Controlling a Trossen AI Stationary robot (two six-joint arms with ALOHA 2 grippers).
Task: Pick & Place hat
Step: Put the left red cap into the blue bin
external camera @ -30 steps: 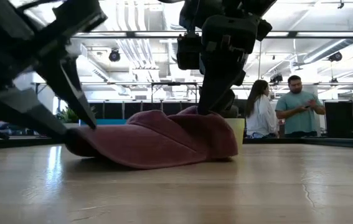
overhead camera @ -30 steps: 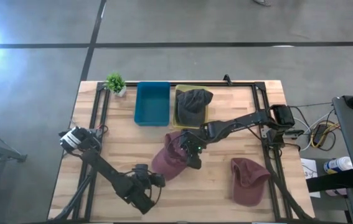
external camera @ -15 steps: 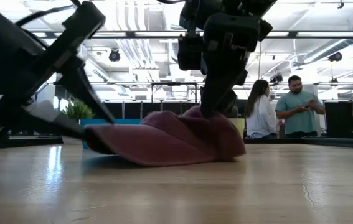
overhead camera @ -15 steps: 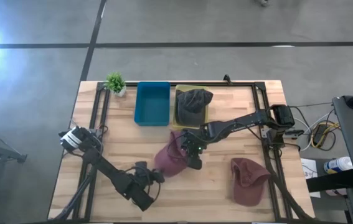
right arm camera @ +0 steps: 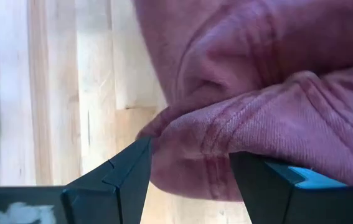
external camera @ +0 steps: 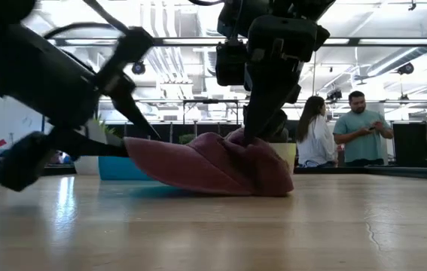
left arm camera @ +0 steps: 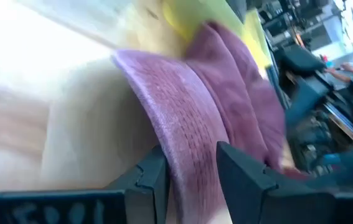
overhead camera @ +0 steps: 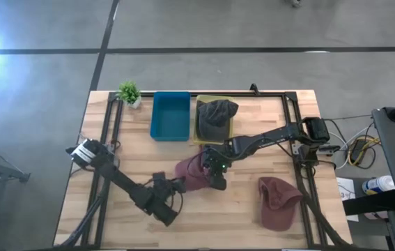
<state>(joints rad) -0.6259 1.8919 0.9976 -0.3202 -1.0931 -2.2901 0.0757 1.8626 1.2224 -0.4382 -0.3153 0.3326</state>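
Note:
A maroon cap (overhead camera: 191, 174) lies mid-table between both grippers, and it is bunched up in the low view (external camera: 205, 162). My left gripper (overhead camera: 178, 185) comes from the near-left and is part open around the cap's brim. My right gripper (overhead camera: 216, 176) comes from the right and is part open at the crown. A second maroon cap (overhead camera: 278, 202) lies flat at the near right. A grey hat (overhead camera: 215, 113) sits in a yellow tray (overhead camera: 198, 132). My left gripper (left arm camera: 192, 168) has the cap's brim (left arm camera: 182, 137) between its two part-open fingers, which lie across the brim's edge. It comes level and slightly slanted from the table's near-left. The brim end (external camera: 134, 144) is raised off the table. My right gripper (right arm camera: 192, 168) has a bunched fold of the crown (right arm camera: 207, 143) between its two part-open fingers. It comes from above, pointing down (external camera: 266, 128). The crown's lower part (external camera: 258, 188) rests on the table.
A blue bin (overhead camera: 171, 116) and the yellow tray stand at the far edge, with a small potted plant (overhead camera: 129, 92) to their left. Dark frame rails (overhead camera: 110, 129) run along both table sides. People stand in the room beyond (external camera: 360, 128). Bare wood lies near centre (overhead camera: 218, 216).
My left gripper has moved toward the right and the far edge and has risen, its fingers still part open around the brim. The brim has lifted off the table and the cap has bunched up against my right gripper. The crown has stayed in place.

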